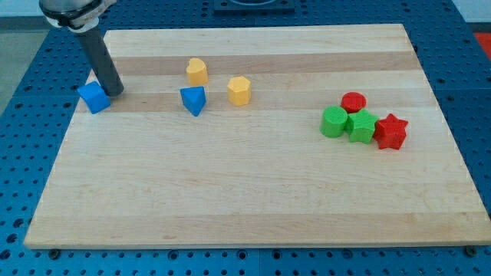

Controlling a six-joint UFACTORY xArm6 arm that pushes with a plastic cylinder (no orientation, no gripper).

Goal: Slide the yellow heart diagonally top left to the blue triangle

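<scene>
Rod tip (116, 92) down on the wooden board (245, 192) at the upper left of the frame, touching or just beside the right edge of the blue cube (93, 97); plain rod, nothing to clench or release, nothing grasped. Yellow heart (197, 71) in the upper middle-left, well apart from the tip and to its right. Blue triangle (193, 100) directly below the heart, just beside it, with only a narrow gap, if any. Yellow hexagon-like block (239, 90) to the right of the triangle and slightly lower right of the heart, near both. On the right side of the frame, a tight cluster: red cylinder (354, 101) on top, green rounded block (334, 122) at left, green star-shaped block (362, 126) in the middle, red star (391, 131) at right, each touching its neighbour. Blue pegboard surface (23, 153) around the board.
</scene>
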